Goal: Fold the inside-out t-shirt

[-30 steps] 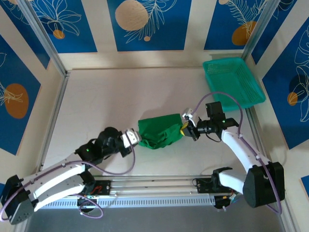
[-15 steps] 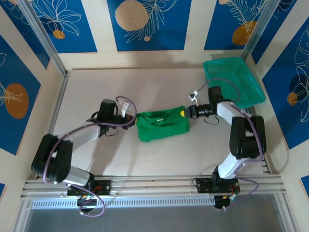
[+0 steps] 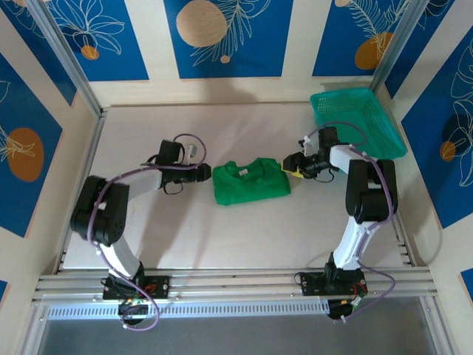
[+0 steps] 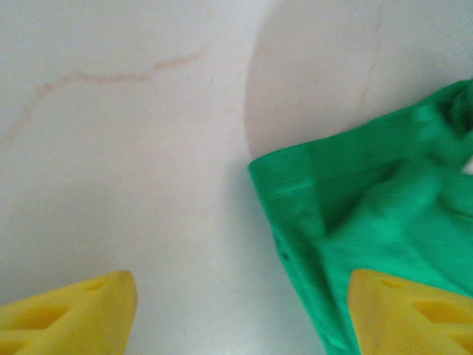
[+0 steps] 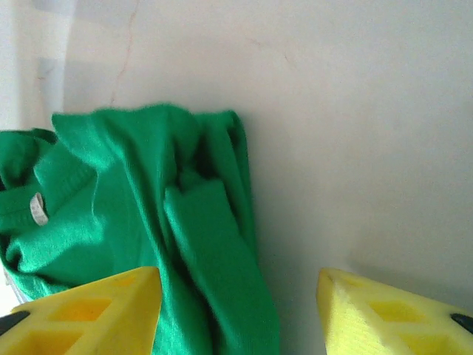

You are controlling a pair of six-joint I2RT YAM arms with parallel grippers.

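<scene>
Pale tabletop [image 3: 185,237] takes up most of the top view, and the inside-out t-shirt [image 3: 250,183] lies in the middle of it as a wrinkled green bundle, collar toward the top of the frame. The teal basket [image 3: 358,122] sits well apart in the upper right. My left gripper [image 3: 207,174] is just beside the shirt's left edge and my right gripper [image 3: 290,166] just beside its right edge. Both have their jaws spread with nothing pinched.

My worry is the cloth near the fingers. In the left wrist view one yellow pad [image 4: 399,310] overlaps the hem at the lower right of the frame. In the right wrist view the pad at the lower left overlaps a thick, bunched fold. If I pull either arm away low, I judge a pad could catch a layer and drag the fold open. If I close now, I'd likely grab several layers unevenly. The small white neck label [image 5: 37,208] shows at the left edge of that view, so the bundle looks loose, not flat.
</scene>
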